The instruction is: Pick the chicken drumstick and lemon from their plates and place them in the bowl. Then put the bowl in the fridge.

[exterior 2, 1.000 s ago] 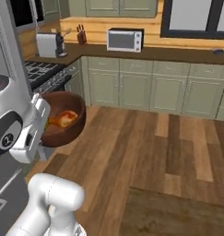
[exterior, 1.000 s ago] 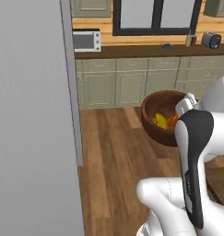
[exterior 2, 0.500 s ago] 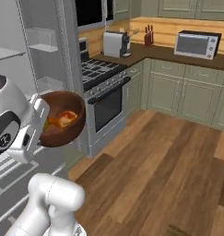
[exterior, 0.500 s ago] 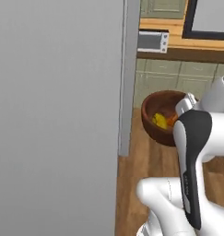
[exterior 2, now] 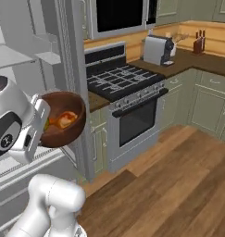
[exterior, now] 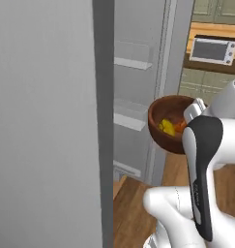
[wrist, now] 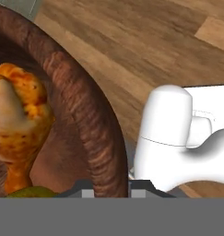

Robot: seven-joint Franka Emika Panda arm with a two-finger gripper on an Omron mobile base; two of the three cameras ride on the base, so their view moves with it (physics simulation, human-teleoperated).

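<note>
Reddish-brown and wooden, the bowl [exterior: 173,123] rides in mid-air in front of the open fridge [exterior: 138,87], carried by the white arm's gripper [wrist: 112,186], whose jaws are closed on the bowl's rim. Inside the bowl lie the chicken drumstick [wrist: 19,124], orange-brown and glossy, and the lemon [exterior: 166,127], a yellow lump just beside it; in the hand view the lemon's yellow-green skin peeks out below the drumstick.

Relative to the fridge, the bowl hangs just outside the compartment, level with the pale grey shelves [exterior: 131,121] and not yet over any of them. The fridge door [exterior: 51,121] stands open in the left base view, a broad grey slab on the near side of the bowl. To the far side of the fridge, in the right base view, sits a black stove [exterior 2: 123,81], and wooden flooring [exterior 2: 178,185] runs below.

Judging by what lies in the bowl, the first half of the job is finished: both foods have been gathered. What remains, it appears, is to carry the bowl in over a shelf, set it down level and release the rim.
</note>
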